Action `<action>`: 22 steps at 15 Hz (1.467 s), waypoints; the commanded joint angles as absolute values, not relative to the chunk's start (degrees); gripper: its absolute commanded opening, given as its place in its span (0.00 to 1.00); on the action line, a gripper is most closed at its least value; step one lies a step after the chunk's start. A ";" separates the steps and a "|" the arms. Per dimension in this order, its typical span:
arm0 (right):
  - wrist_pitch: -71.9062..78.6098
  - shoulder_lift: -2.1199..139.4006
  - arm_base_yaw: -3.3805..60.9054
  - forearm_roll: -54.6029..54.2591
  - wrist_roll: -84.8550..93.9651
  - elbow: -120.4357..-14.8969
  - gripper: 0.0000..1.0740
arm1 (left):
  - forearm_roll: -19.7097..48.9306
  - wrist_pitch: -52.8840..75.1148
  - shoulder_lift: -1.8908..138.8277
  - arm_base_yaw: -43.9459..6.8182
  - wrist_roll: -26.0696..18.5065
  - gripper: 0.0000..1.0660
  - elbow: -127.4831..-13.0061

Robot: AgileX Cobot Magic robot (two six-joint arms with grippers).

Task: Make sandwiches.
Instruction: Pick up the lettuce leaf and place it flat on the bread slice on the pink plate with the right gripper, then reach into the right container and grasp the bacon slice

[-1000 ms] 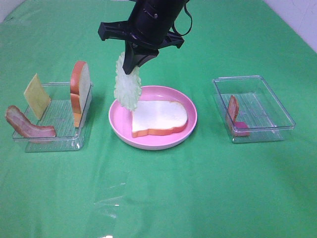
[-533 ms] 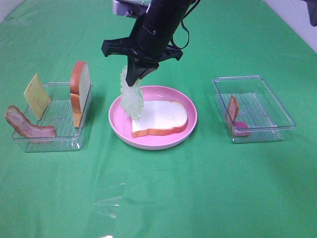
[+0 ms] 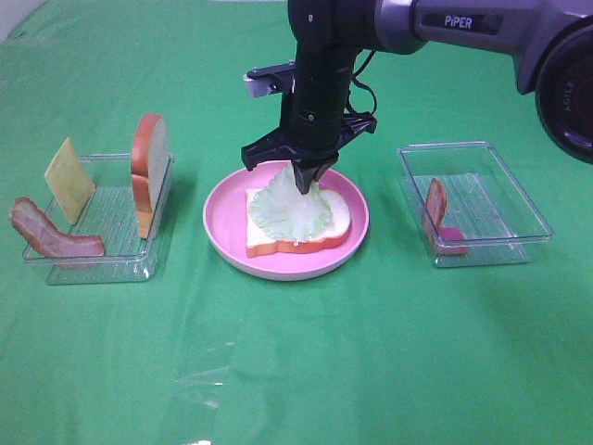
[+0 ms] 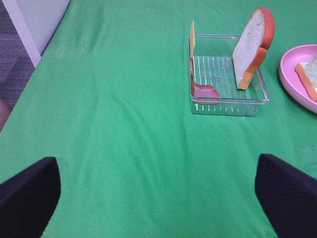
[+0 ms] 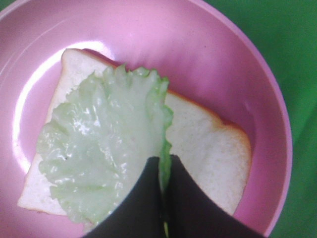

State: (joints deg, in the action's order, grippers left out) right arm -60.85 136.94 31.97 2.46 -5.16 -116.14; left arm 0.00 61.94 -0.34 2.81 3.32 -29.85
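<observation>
I count two bread slices [image 3: 338, 218], one flat, the other [image 3: 150, 171] upright. One lettuce leaf [image 3: 292, 206]. One cheese square [image 3: 69, 179]. Two bacon strips [image 3: 51, 239] [image 3: 434, 202]. One pink plate [image 3: 222, 218]. Two clear trays, at its nine o'clock [image 3: 93, 264] and three o'clock [image 3: 463, 146].

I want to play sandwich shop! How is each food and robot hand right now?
Lettuce: spread on flat bread, edge pinched.
Flat bread: lying on pink plate.
Other bread: standing on edge, left tray.
Cheese: leaning upright, left tray.
Left bacon: resting in left tray.
Right bacon: propped up, right tray.
Right hand: shut on lettuce.
Left hand: open, empty.
</observation>
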 commanded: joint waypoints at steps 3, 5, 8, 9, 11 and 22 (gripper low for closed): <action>-61.36 136.88 32.03 -0.80 -5.61 -116.14 0.29 | 0.00 61.76 -0.52 3.09 3.15 0.94 -29.74; -63.43 136.65 32.03 -0.34 -4.13 -116.20 0.82 | 0.00 61.76 -0.52 3.09 3.15 0.94 -29.74; -66.52 133.96 32.03 3.21 -2.81 -116.20 0.92 | 0.00 61.76 -0.52 3.09 3.15 0.94 -29.74; -66.69 133.10 32.03 3.84 -2.81 -116.20 0.92 | 0.00 61.76 -0.52 3.09 3.15 0.94 -29.74; -68.93 127.60 32.03 7.22 -2.86 -116.20 0.92 | 0.00 61.76 -0.52 3.09 3.15 0.94 -29.74; -76.09 113.27 22.52 9.91 -4.07 -106.11 0.92 | 0.00 61.76 -0.52 3.09 3.09 0.94 -29.74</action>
